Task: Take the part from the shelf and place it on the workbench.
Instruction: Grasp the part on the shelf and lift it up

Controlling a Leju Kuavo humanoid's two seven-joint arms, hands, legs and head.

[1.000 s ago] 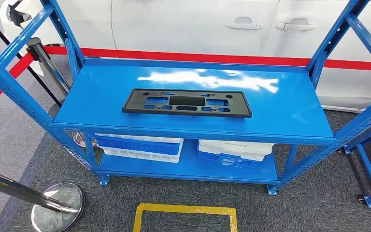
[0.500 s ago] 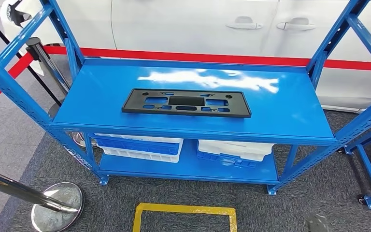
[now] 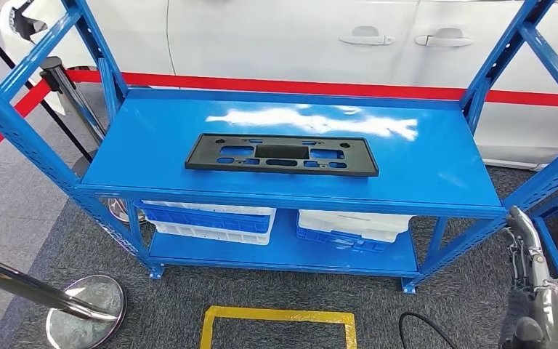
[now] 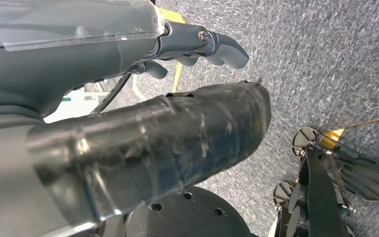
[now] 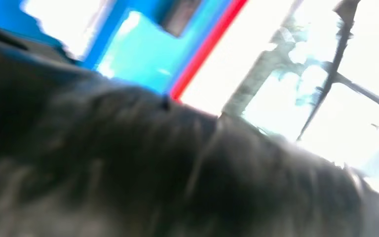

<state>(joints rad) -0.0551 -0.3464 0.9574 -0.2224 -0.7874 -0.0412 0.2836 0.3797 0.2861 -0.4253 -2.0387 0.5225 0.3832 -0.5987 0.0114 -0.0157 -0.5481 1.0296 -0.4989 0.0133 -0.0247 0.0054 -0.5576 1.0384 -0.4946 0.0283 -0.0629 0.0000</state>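
The part (image 3: 281,155), a flat black rectangular frame with several cut-outs, lies alone near the middle of the blue shelf's top board (image 3: 421,163). My right hand (image 3: 529,276) comes up at the lower right of the head view, below and to the right of the shelf's front edge, far from the part, fingers stretched upward with nothing in them. The right wrist view is blurred, with the dark hand (image 5: 153,173) close in front. My left hand (image 4: 177,128) hangs over grey carpet, fingers extended and holding nothing.
Blue uprights (image 3: 25,138) frame the shelf on both sides. Blue-and-white bins (image 3: 211,218) sit on the lower board. A chrome stanchion base (image 3: 87,309) stands at the front left, and a yellow floor outline (image 3: 280,316) lies before the shelf. A white car (image 3: 298,36) stands behind it.
My right hand has risen into the head view at the lower right. The part and the shelf have not moved.
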